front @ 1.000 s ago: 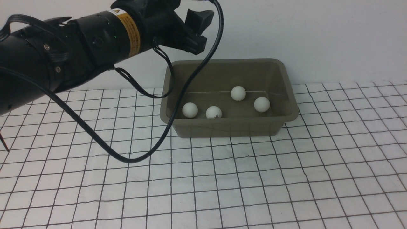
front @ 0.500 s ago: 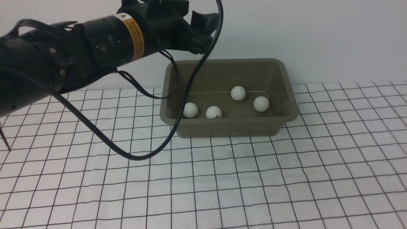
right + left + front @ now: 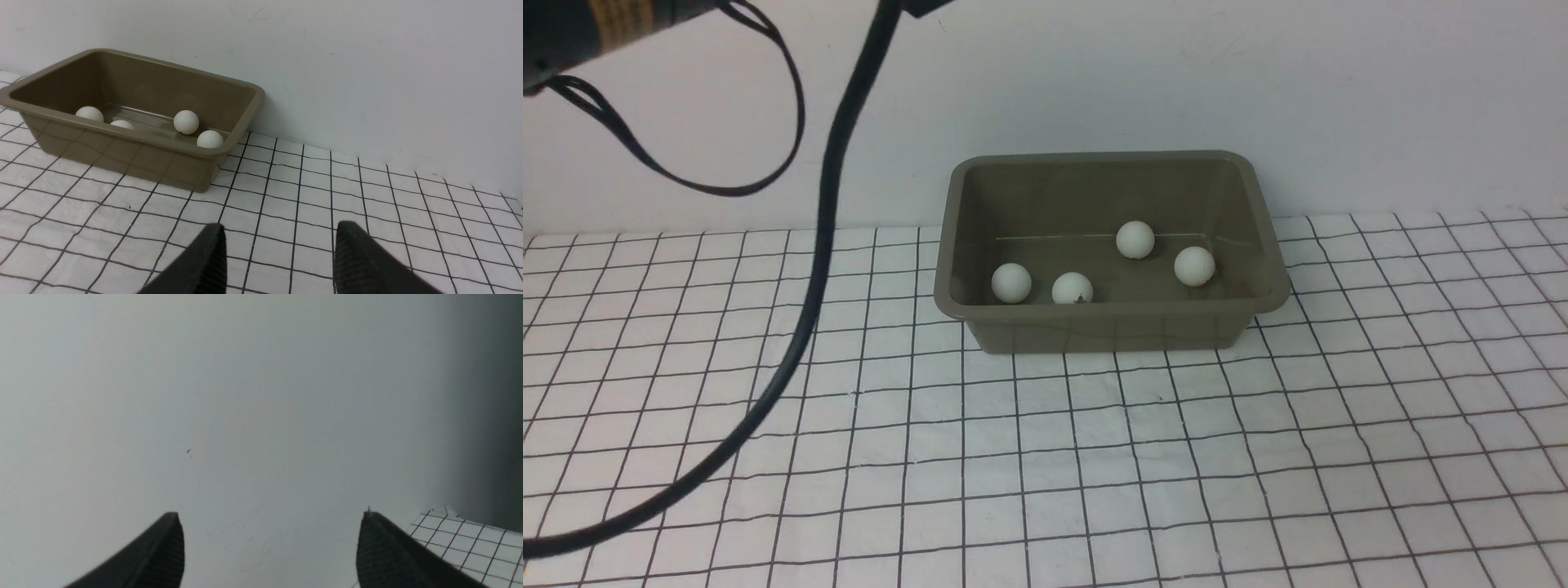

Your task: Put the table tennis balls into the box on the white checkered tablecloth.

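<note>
The olive-grey box [image 3: 1111, 331] stands on the white checkered tablecloth [image 3: 1094, 457] against the back wall. Several white table tennis balls lie inside it, among them one at the left [image 3: 1011, 282], one with a dark mark [image 3: 1072, 288] and one at the back [image 3: 1134, 239]. The right wrist view shows the same box [image 3: 122, 151] with balls [image 3: 186, 121] in it. My right gripper [image 3: 280, 226] hangs open and empty above bare cloth, short of the box. My left gripper [image 3: 269, 516] is open and empty, high up, facing the plain wall.
Only a bit of my left arm [image 3: 605, 20] shows at the top left of the front view. Its black cable [image 3: 817, 245] hangs in a long loop down over the cloth left of the box. The white wall [image 3: 1339, 98] rises right behind the box.
My left arm has swung up and to the left, from above the box's left rim almost out of the front view. The balls in the box have not moved.
</note>
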Controlling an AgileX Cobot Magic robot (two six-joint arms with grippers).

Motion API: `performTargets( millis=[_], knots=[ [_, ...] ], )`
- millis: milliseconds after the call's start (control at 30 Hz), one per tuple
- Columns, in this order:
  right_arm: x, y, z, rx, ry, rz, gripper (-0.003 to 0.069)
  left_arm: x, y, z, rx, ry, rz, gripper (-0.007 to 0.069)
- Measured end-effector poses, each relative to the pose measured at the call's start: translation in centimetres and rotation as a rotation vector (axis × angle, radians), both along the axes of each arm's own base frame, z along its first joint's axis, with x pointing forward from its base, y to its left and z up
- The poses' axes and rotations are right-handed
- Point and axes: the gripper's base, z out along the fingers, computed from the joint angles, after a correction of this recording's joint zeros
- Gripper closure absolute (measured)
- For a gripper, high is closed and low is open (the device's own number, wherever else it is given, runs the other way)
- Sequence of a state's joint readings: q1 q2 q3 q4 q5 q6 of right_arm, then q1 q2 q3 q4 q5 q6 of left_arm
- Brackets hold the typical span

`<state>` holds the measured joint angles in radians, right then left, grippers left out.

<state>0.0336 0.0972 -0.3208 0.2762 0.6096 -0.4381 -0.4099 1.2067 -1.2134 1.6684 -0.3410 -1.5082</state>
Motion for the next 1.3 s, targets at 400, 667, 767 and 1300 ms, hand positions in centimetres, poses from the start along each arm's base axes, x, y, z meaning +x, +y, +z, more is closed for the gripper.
performTargets(
  millis=[400,667,767,1300],
  knots=[
    [0.0,0.0,-0.1,-0.001,0.007,0.002,0.0321,-3.0,1.7,2.4,-0.019,-0.085,0.044,0.0114],
    [0.0,0.0,-0.1,-0.001,0.007,0.002,0.0321,-3.3,2.6,3.2,-0.051,-0.112,0.125,0.0114],
    [0.0,0.0,-0.1,-0.001,0.007,0.002,0.0321,-3.2,2.8,3.2,-0.056,-0.115,0.146,0.0114],
    [0.0,0.0,-0.1,-0.001,0.007,0.002,0.0321,-1.4,4.0,-0.4,0.114,-0.126,0.358,0.0114]
  ],
)
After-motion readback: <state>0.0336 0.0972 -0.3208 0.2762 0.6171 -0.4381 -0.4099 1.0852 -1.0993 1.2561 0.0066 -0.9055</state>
